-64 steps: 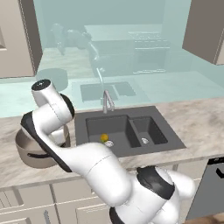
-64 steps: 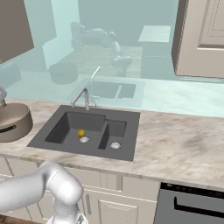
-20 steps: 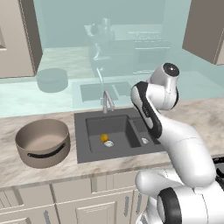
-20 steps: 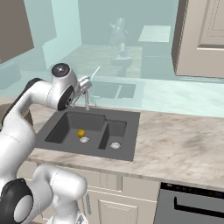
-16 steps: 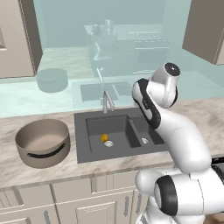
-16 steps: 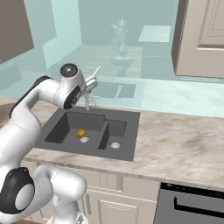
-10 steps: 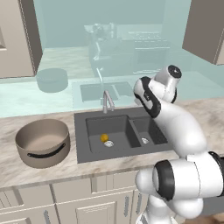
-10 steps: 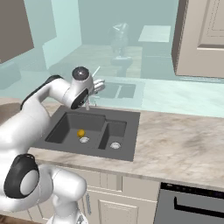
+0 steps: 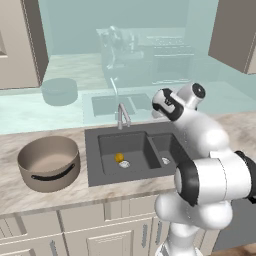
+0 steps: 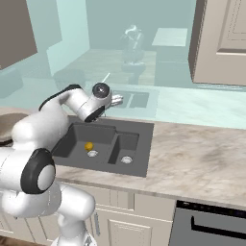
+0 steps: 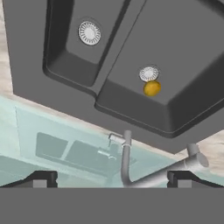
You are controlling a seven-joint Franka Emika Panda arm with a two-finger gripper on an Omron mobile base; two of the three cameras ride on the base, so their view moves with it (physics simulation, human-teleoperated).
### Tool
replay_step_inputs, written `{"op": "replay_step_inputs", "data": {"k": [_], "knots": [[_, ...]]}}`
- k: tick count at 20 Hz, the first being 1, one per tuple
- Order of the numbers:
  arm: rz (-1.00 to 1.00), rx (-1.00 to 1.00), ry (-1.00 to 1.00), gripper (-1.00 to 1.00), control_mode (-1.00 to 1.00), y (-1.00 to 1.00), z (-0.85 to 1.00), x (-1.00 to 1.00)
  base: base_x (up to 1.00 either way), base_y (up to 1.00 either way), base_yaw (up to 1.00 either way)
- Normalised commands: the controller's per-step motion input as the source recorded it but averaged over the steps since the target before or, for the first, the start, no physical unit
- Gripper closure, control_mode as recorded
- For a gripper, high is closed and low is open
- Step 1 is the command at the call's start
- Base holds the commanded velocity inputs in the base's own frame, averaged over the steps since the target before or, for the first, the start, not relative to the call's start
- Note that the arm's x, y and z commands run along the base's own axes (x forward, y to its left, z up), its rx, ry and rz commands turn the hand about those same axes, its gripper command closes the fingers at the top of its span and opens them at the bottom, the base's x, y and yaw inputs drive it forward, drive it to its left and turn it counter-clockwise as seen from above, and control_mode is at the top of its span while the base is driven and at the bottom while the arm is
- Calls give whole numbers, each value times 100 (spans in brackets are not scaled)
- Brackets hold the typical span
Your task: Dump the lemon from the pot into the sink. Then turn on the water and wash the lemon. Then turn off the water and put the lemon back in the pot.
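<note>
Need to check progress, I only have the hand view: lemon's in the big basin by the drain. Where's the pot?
Observer: The pot stands upright on the counter left of the sink; nothing shows inside it.
Operator: Gripper position relative to the faucet?
Observer: The gripper hangs open above the sink's back edge, on the small-basin side of the faucet.
Operator: Water on?
Observer: No stream shows from the spout; the lemon lies beside the drain.
</note>
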Motion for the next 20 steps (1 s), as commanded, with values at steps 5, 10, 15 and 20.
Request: {"op": "replay_step_inputs", "data": {"k": [5, 10, 15, 20], "knots": [[-6, 15, 16, -100, -100, 2, -8, 40, 0, 0, 0], [0, 12, 20, -100, -100, 13, -5, 39, 0, 0, 0], [0, 13, 20, -100, -100, 25, -3, 28, 0, 0, 0], [0, 10, 7, -100, -100, 33, -15, 20, 0, 0, 0]]}}
